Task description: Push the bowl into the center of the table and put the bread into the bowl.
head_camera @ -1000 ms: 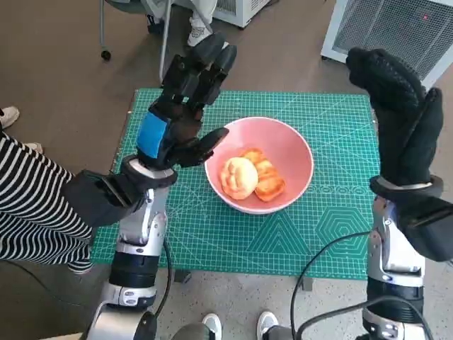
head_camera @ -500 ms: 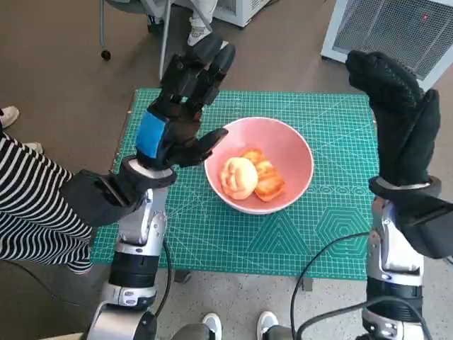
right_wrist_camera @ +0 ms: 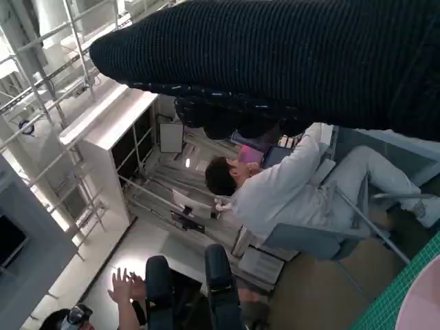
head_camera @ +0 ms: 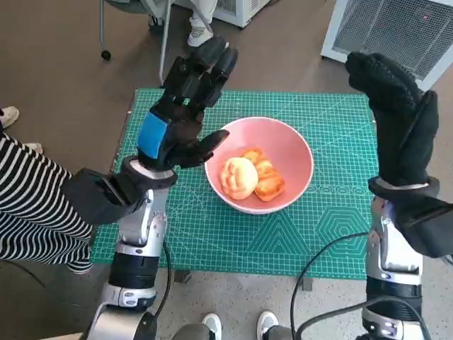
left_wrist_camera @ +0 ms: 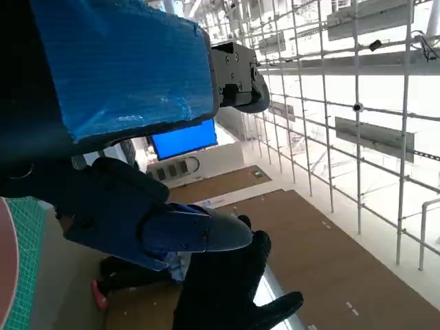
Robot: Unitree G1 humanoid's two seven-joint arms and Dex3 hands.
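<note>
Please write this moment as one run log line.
bowl: mat centre | bread: inside bowl | left hand: raised, open | right hand: raised, open

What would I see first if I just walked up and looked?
A pink bowl in the middle of the green cutting mat, with golden bread inside. Two raised robot hands frame it: the blue-taped left hand beside the bowl's rim and the gloved right hand at the mat's right edge.

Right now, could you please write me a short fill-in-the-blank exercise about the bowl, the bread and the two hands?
1. The bread lies inside the ____ bowl.
2. The bowl stands on a ____ cutting mat.
3. The left hand, raised beside the bowl, has ____ tape on its back.
4. The right hand holds ____.

Missing words: pink; green; blue; nothing
</note>
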